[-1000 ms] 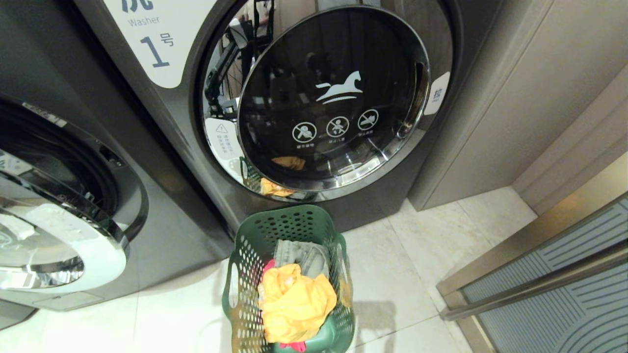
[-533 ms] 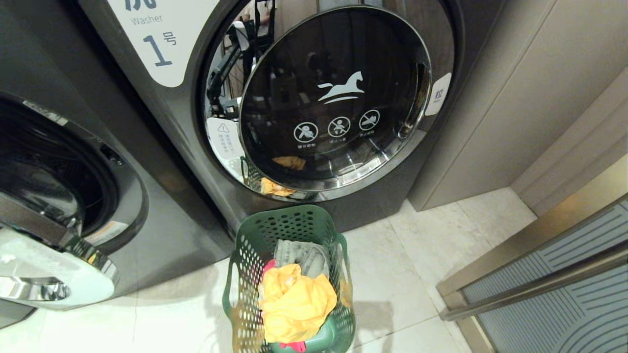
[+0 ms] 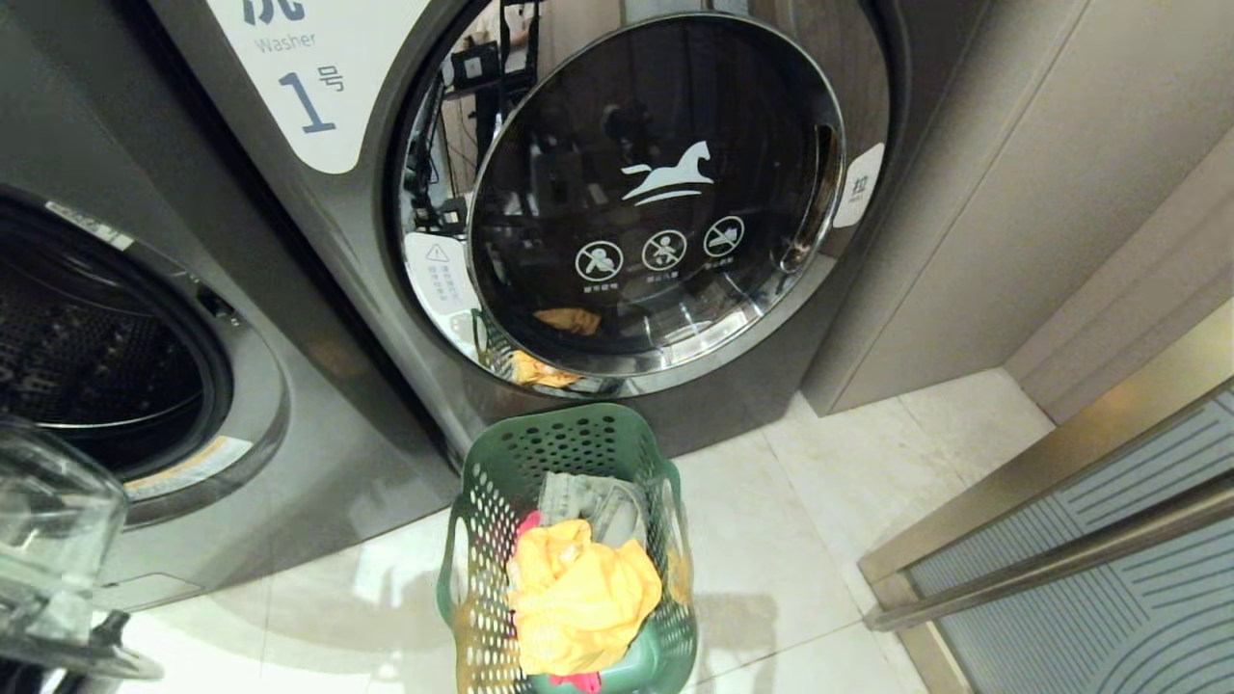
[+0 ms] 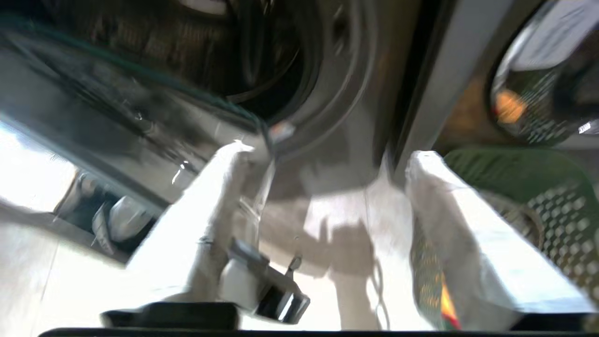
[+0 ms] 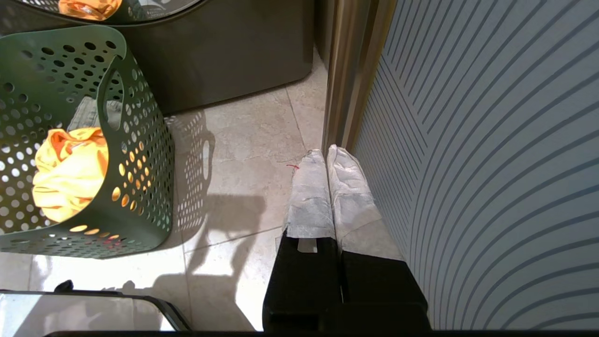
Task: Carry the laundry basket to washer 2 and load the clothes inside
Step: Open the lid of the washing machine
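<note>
Green laundry basket (image 4: 538,187) just beside spread left tool (image 4: 323,154), untouched.

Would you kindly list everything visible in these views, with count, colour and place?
laundry basket: one, dark green, on the floor before the closed washer.
clothes: yellow on top, grey-green behind it, a pink-red bit at the near rim, all in the basket.
washer labelled 1: one, dark grey, door shut, behind the basket.
open washer: one, dark grey, left of washer 1, drum exposed; no numeral visible.
open door: one, clear glass, at the lower left edge of the head view.
floor: pale tiles.
striped panel: one, blue-grey, on the right.
left claw: open, empty, before the open washer.
right claw: shut, empty, low beside the striped panel.
</note>
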Motion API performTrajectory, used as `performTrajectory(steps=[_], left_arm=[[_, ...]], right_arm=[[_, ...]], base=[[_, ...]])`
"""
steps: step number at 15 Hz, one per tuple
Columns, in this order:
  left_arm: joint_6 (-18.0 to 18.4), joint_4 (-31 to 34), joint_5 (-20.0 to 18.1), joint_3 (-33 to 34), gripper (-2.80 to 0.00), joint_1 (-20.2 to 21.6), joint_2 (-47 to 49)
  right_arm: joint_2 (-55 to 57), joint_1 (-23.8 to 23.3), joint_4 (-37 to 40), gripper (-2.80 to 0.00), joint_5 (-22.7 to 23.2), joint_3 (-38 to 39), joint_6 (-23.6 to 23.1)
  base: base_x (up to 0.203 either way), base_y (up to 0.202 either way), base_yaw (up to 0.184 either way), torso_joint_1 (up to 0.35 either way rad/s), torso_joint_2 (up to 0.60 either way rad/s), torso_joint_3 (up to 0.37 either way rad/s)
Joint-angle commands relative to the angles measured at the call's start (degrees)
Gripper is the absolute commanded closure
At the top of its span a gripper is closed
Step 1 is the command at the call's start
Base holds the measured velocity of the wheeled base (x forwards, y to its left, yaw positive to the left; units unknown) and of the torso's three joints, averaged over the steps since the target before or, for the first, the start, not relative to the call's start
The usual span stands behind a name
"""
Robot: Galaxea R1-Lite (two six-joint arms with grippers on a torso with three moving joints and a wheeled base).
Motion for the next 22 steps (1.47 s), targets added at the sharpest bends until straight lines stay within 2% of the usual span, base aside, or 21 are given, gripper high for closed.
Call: performTrajectory(steps=[1, 3, 5, 7, 10, 13, 14, 17, 22], left_arm=[[0.6, 3.8, 5.0, -1.8, 0.00, -4.4, 2.0], [1.4, 7.6, 7.2, -3.9, 0.00, -2.8, 2.0], [3.7, 9.5, 12.2, -4.6, 0.00, 2.7, 2.8], [4.8, 9.7, 13.3, -5.0, 0.00, 8.4, 6.1], [6.0, 9.2, 13.3, -6.2, 0.00, 19.3, 12.9], [10.3, 6.2, 11.2, -6.6, 0.00, 32.0, 19.7], [11.2, 4.5, 10.5, -7.1, 0.00, 35.0, 22.4], [11.9, -0.6, 9.8, -8.5, 0.00, 43.4, 28.4], [11.8, -6.2, 9.8, -13.9, 0.00, 51.6, 41.5]], right_arm=[[0.0, 0.0, 0.0, 0.00, 0.0, 0.0, 0.0], [0.0, 0.0, 0.0, 0.00, 0.0, 0.0, 0.0], [0.0, 0.0, 0.0, 0.00, 0.0, 0.0, 0.0], [0.0, 0.0, 0.0, 0.00, 0.0, 0.0, 0.0], [0.0, 0.0, 0.0, 0.00, 0.0, 0.0, 0.0], [0.0, 0.0, 0.0, 0.00, 0.0, 0.0, 0.0], [0.0, 0.0, 0.0, 0.00, 0.0, 0.0, 0.0], [0.0, 0.0, 0.0, 0.00, 0.0, 0.0, 0.0], [0.0, 0.0, 0.0, 0.00, 0.0, 0.0, 0.0]], base=[[0.000, 0.000, 0.000, 0.000, 0.00, 0.000], [0.000, 0.000, 0.000, 0.000, 0.00, 0.000], [0.000, 0.000, 0.000, 0.000, 0.00, 0.000], [0.000, 0.000, 0.000, 0.000, 0.00, 0.000], [0.000, 0.000, 0.000, 0.000, 0.00, 0.000], [0.000, 0.000, 0.000, 0.000, 0.00, 0.000], [0.000, 0.000, 0.000, 0.000, 0.00, 0.000], [0.000, 0.000, 0.000, 0.000, 0.00, 0.000], [0.000, 0.000, 0.000, 0.000, 0.00, 0.000]])
